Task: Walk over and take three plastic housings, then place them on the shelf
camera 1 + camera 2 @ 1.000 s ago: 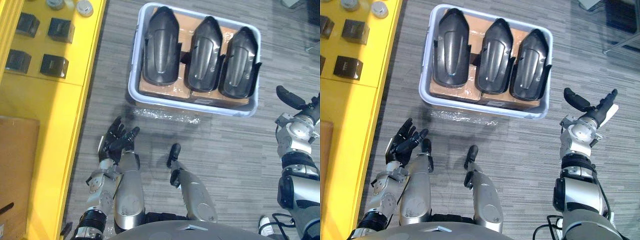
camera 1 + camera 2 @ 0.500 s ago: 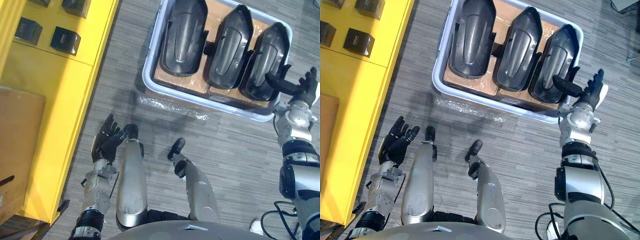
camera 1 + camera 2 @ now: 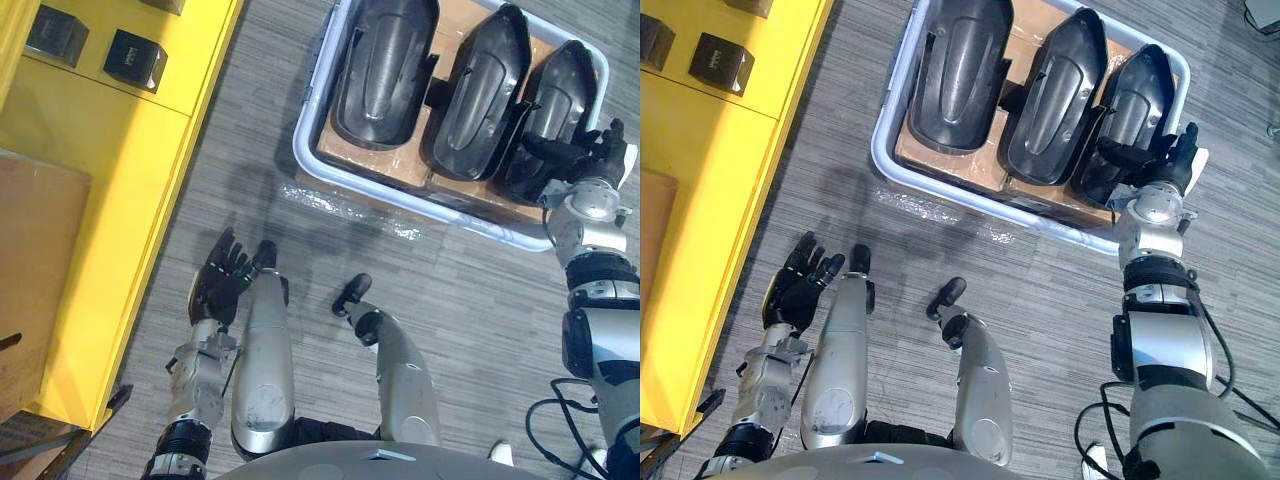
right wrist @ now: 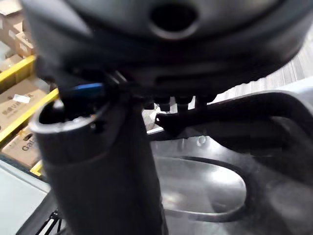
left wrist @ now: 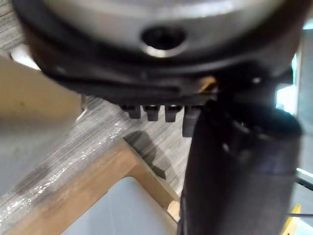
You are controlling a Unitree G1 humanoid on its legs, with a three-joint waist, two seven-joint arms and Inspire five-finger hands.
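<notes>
Underfoot grey striped carpet [image 3: 480,300]; yellow shelf [image 3: 110,150] left.

Three glossy black housings [image 3: 478,95] — side by side, lengthwise; lying in pale tub [image 3: 310,110]

The housings [image 3: 385,70] are glossy black, the cardboard [image 3: 360,165] brown, the tub [image 3: 305,150] pale blue. The shelf [image 3: 120,180] is bright yellow; the floor [image 3: 480,290] has fine grey stripes.
</notes>
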